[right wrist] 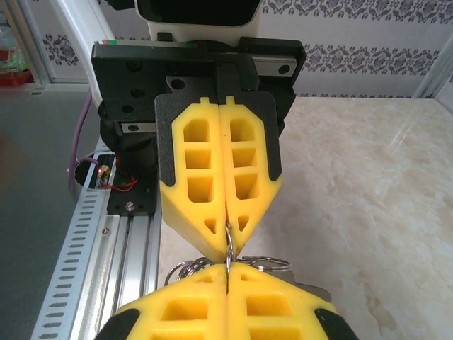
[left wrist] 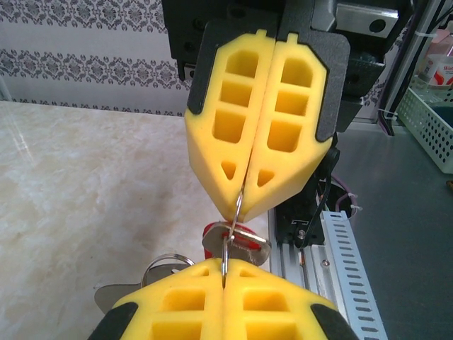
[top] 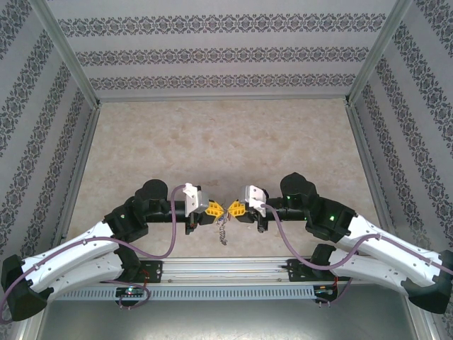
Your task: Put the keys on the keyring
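Top view, keyring: small silvery loop, the keyring (top: 225, 218), hanging between the two grippers over the near edge of the table (top: 212, 134); keys (top: 222, 234) dangle below, too blurred to count.
Top view, arms: left gripper (top: 214, 209) and right gripper (top: 236, 209) nose to nose, forearms reaching inward.
Left wrist, keyring: thin wire, edge-on, upright between the yellow tips; red-headed key (left wrist: 249, 242) right beside it.
Left wrist, grip: both sets of pads closed tight on the wire.
Right wrist, keyring: thin wire again, pinched from both ends; more rings (right wrist: 269, 263) fan out beneath.
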Motion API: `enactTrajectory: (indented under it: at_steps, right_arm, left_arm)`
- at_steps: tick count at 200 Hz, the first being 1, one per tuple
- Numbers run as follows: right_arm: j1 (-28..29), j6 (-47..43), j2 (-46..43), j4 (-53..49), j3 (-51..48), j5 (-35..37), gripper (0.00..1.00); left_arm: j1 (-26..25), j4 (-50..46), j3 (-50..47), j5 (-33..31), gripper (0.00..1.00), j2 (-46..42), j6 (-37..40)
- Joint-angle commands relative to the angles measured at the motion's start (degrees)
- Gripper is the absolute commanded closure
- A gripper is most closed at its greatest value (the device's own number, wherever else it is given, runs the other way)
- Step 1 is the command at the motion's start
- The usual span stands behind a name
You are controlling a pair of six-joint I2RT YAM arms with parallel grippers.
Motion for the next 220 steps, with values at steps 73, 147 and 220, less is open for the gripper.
enactTrajectory:
  at_steps: [73, 147, 220]
  right_arm:
    - [-0.29, 0.36, 0.67, -0.09, 0.63, -2.67, 1.0]
    - [1.11, -2.43, -0.42, -0.48, 0.23, -1.48, 1.0]
    - [7.08, -8.68, -3.0, 0.02, -2.06, 7.79, 1.0]
  left_arm:
    - [-0.39, 2.38, 0.94, 0.88, 1.0, -0.91, 0.37]
    - [-0.45, 2.08, 1.57, 1.23, 1.0, -0.64, -0.67]
    - [-0.42, 2.38, 2.75, 2.98, 1.0, 0.4, -3.0]
